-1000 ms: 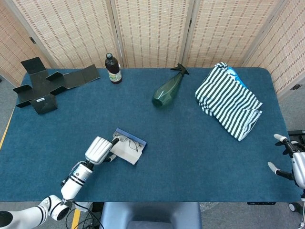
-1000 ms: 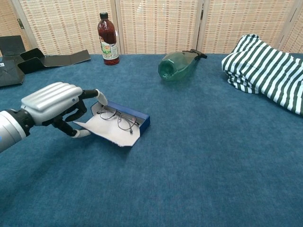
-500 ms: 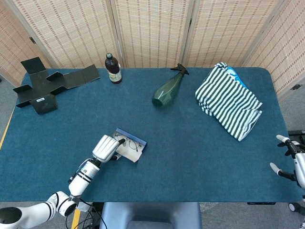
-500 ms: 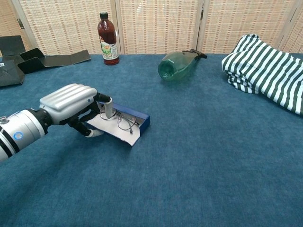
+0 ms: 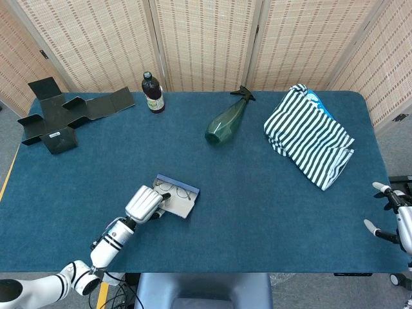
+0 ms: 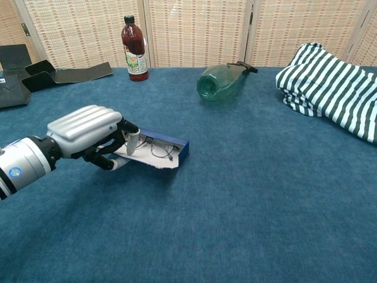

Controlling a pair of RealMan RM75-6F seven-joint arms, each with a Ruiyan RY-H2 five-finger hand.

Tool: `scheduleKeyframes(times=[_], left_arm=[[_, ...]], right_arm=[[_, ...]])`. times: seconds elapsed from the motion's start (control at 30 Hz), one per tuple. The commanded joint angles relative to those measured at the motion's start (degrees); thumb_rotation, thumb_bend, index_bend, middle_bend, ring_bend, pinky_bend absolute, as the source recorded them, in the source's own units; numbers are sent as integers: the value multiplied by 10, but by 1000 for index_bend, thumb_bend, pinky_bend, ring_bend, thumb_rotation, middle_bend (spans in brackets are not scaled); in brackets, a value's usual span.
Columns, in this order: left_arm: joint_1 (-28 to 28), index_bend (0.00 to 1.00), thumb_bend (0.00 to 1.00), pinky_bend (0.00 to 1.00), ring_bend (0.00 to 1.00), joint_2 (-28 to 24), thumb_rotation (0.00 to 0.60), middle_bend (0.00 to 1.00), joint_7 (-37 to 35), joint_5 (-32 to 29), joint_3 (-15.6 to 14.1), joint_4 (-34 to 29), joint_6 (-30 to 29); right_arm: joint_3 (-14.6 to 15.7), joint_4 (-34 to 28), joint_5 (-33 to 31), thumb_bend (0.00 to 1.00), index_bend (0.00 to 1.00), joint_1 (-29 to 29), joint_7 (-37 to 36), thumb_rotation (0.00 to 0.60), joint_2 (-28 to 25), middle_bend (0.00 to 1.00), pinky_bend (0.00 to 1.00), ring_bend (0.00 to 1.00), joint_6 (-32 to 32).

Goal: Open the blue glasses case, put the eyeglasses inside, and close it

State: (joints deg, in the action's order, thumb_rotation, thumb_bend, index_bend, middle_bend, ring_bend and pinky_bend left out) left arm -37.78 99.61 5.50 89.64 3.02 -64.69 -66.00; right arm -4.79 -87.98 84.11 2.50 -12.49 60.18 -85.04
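Gripping case flap point(image 6: 154, 163) — left robot hand point(image 6: 88, 131), table edge point(image 5: 193, 271) near

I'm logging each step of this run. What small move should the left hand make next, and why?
Probably fold the flap on over the glasses. They already lie in the open case, and the left hand holds the flap's near edge, slightly raised.

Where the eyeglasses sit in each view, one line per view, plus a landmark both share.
Head view: the eyeglasses lie in the open blue case, lower left of centre, at the left hand.
Chest view: left of centre, in the same case, right of the hand's fingers.
Shared landmark: the dark bottle at the table's far edge.
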Motion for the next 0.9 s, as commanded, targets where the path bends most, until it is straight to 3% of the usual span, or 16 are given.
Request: scheduleKeyframes(times=[0.03, 0.4, 0.6, 0.9], left_arm=[[5, 632, 488, 1000, 983, -18, 600, 922, -4, 12, -11, -17, -10], [37, 621, 487, 1000, 983, -132, 600, 922, -3, 31, -53, -86, -26], [29, 621, 487, 1000, 982, -154, 600, 922, 14, 14, -39, -119, -5], [-11, 611, 487, 1000, 976, -151, 600, 922, 99, -21, -7, -134, 64]], right_arm=[[0, -1, 1, 188, 175, 0, 0, 600, 0, 352, 275, 501, 0], [1, -13, 12, 187, 176, 2, 11, 600, -2, 352, 275, 501, -4], [1, -21, 19, 187, 176, 7, 15, 600, -3, 353, 275, 501, -5], [2, -23, 17, 186, 176, 4, 17, 600, -6, 353, 275, 502, -7]])
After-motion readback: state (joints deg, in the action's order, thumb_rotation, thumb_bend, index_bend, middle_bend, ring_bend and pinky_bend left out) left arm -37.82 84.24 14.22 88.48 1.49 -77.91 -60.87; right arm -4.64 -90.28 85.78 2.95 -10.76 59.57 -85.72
